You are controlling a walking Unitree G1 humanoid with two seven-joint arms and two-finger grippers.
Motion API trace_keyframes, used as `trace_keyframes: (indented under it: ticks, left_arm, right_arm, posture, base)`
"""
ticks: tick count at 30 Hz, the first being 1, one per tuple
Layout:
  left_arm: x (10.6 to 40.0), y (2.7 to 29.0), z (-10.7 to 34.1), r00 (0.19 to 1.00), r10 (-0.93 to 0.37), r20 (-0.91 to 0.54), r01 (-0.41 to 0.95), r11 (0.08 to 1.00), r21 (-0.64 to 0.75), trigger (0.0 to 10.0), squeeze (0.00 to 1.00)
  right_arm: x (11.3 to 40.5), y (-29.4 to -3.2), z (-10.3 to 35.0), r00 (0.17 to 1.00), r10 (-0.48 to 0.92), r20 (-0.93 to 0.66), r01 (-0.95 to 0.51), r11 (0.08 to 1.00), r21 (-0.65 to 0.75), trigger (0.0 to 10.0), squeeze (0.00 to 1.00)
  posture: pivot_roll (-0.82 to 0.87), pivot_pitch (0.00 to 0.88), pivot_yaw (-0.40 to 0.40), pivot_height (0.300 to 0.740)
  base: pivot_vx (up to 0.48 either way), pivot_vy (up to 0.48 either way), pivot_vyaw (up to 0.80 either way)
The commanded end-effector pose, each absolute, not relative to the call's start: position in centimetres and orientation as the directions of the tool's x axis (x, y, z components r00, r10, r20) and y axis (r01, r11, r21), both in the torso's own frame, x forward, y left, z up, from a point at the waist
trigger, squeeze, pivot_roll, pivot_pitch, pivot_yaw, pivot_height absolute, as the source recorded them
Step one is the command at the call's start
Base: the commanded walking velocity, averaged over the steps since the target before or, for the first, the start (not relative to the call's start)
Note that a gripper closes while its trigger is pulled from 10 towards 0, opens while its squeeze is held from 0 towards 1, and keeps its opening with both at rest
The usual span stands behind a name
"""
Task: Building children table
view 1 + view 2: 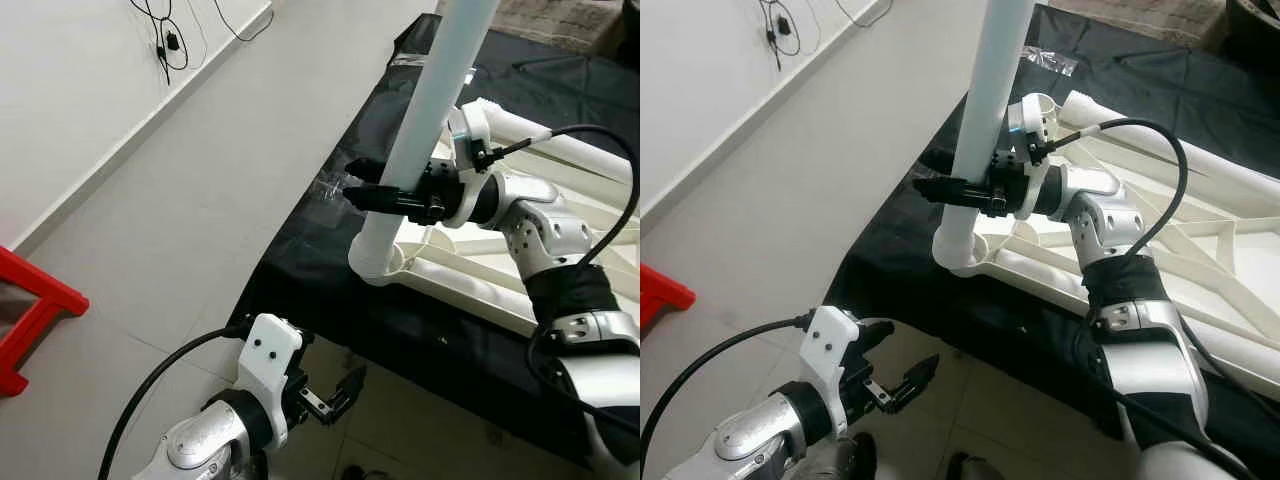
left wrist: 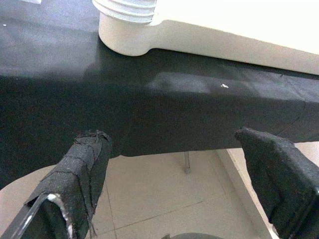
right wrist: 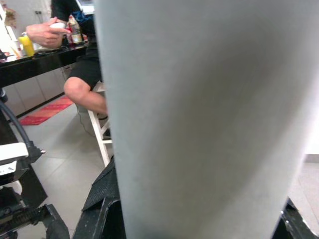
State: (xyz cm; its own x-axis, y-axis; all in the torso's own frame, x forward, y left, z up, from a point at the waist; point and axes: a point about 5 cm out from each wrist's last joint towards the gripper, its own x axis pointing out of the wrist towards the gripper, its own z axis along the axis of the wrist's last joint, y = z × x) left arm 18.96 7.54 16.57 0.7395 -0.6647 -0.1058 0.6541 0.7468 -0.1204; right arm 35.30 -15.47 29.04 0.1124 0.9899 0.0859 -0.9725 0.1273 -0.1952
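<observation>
A long white table leg stands upright, tilted slightly, with its lower end in the corner socket of the white tabletop frame, which lies upside down on a black cloth. My right gripper is shut around the leg a little above the socket; in the right wrist view the leg sits close between its fingers. My left gripper hangs open, low in front of the cloth's near edge and holding nothing. The left wrist view looks between its fingertips up at the socket.
A red plastic piece stands on the tiled floor at the left. Cables hang on the wall. A clear plastic bag lies on the cloth by the leg. A seated person is beyond the leg.
</observation>
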Motion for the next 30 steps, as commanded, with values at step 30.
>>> trace_keyframes:
  ticks: [30]
  left_arm:
    - [18.3, 7.5, 16.4, 0.732, -0.665, -0.148, 0.648, 0.747, -0.149, 10.0, 0.00]
  right_arm:
    - [35.8, -16.6, 28.4, 0.075, 0.997, 0.025, -0.971, 0.079, -0.225, 10.0, 0.00]
  posture:
    - [0.19, 0.296, -0.096, 0.740]
  base:
    - [0.000, 0.000, 0.00]
